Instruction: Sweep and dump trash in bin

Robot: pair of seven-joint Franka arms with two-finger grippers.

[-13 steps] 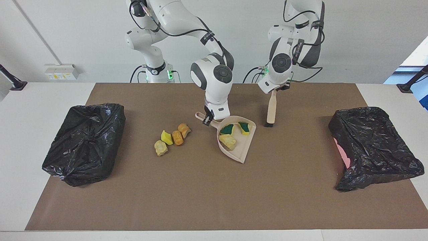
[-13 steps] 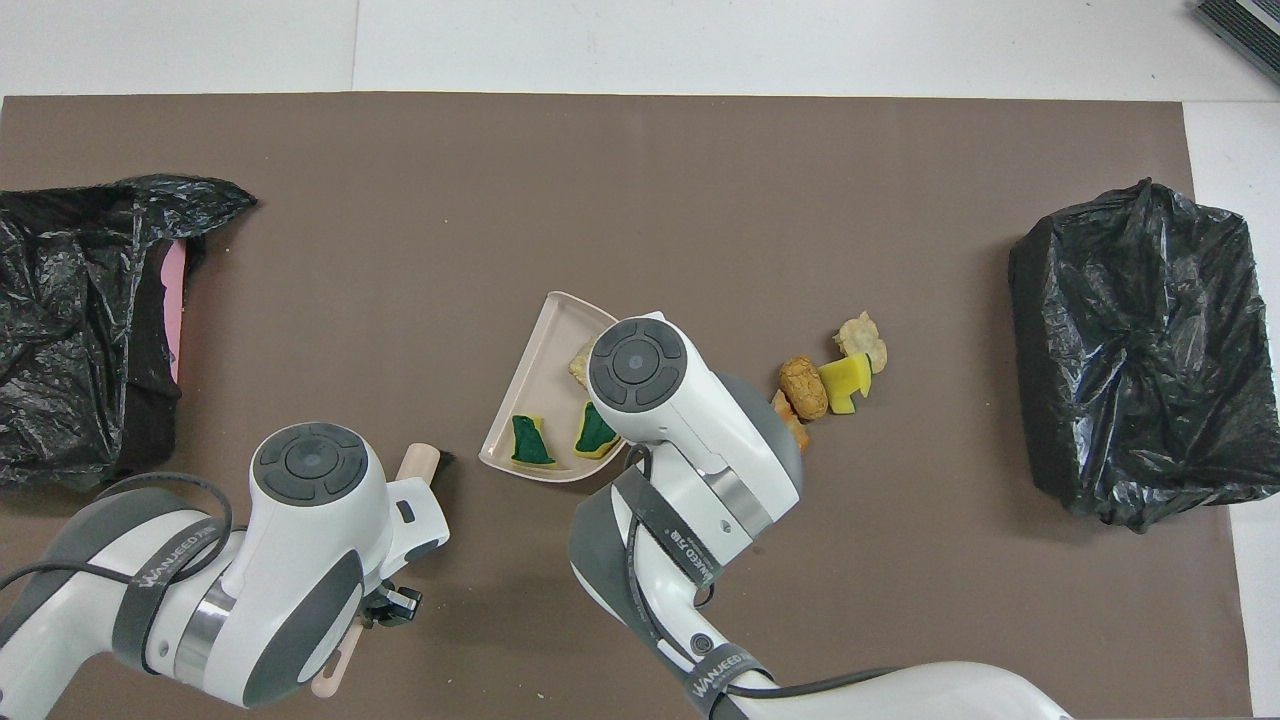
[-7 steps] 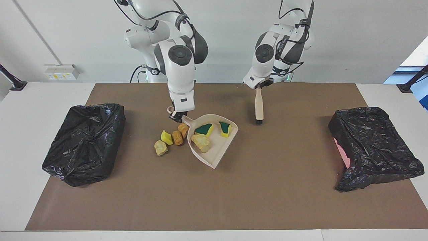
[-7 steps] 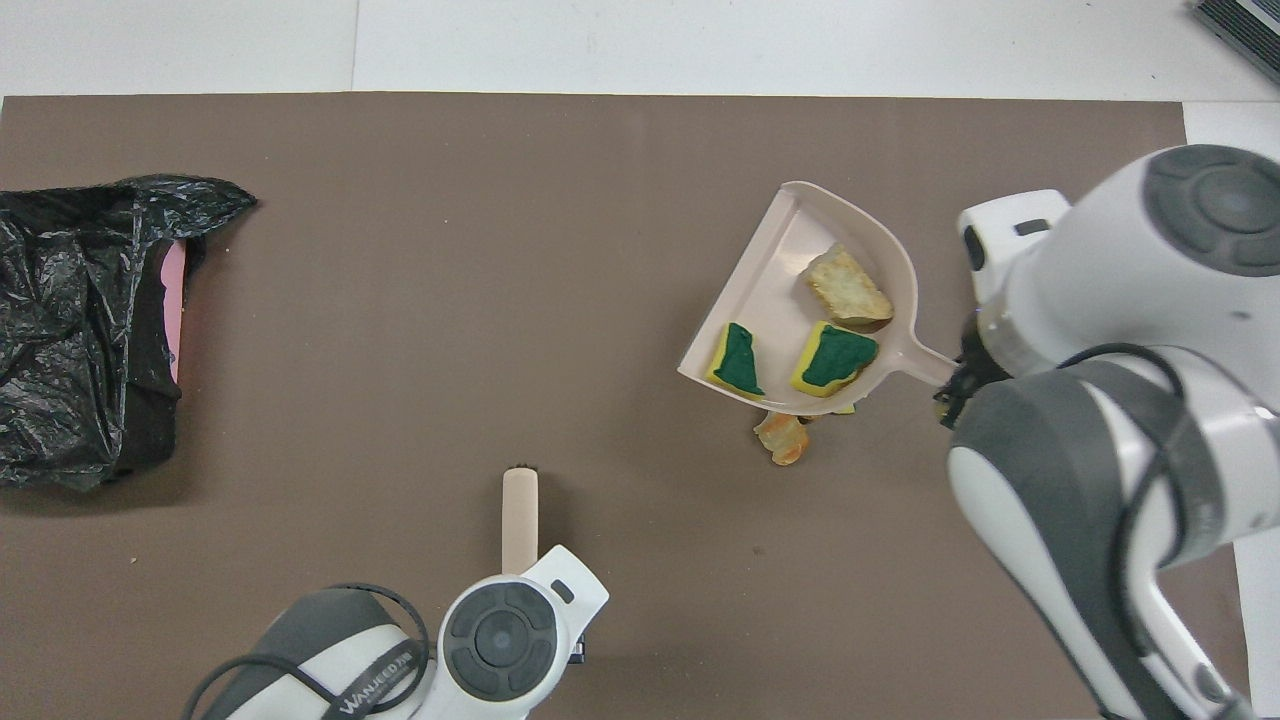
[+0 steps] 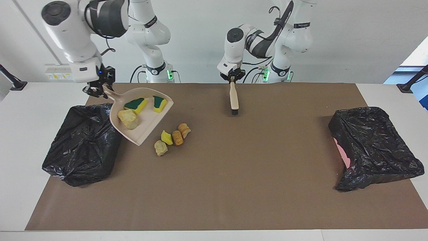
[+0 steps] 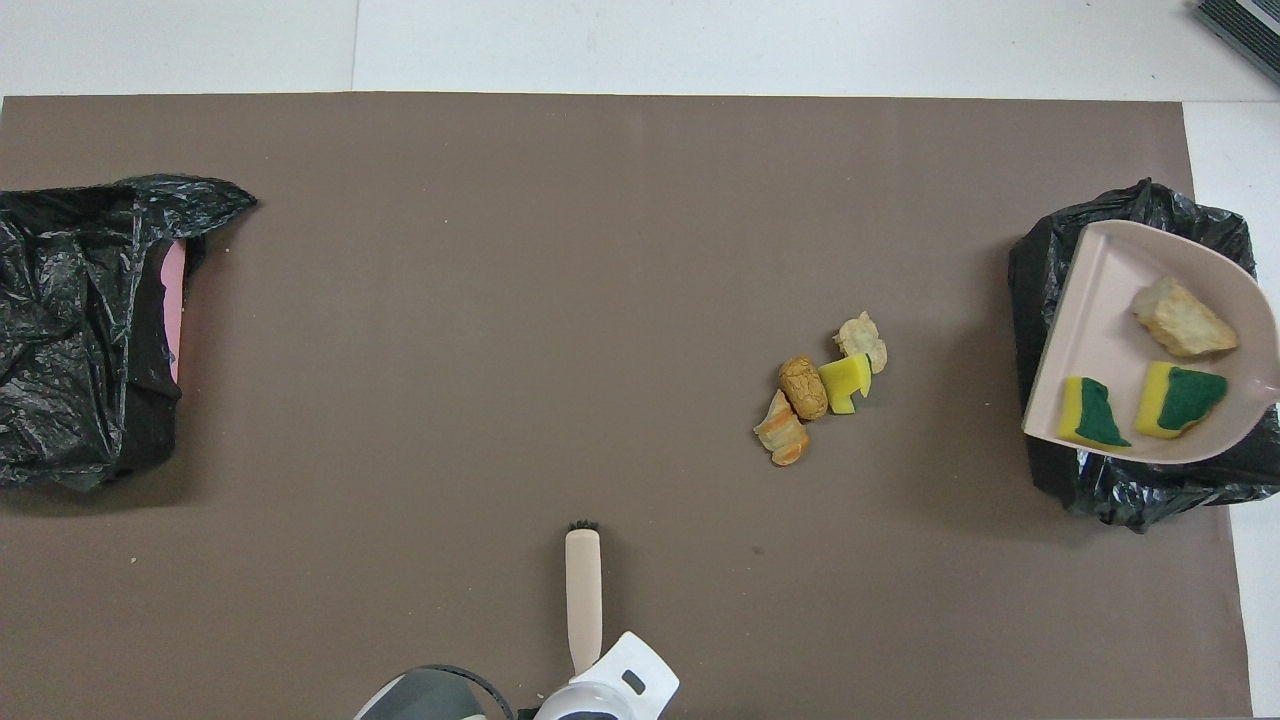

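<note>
Obstacles and free room on the brown table mat (image 5: 234, 187):

- Black-bagged bin (image 5: 83, 144) at the right arm's end: overhung by the raised beige plastic dustpan (image 5: 140, 129), apparently clear of the bag.
- Cluster of four small food chunks (image 5: 172, 138), just beside that bin, toward the mat's middle: low obstacle.
- Beige-handled brush (image 5: 234, 98), hanging bristles-down over the mat's robot-side edge.
- Second black-bagged bin (image 5: 372, 147), at the left arm's end.
- Open mat between the chunks and the second bin, and along the edge farthest from the robots.
</note>
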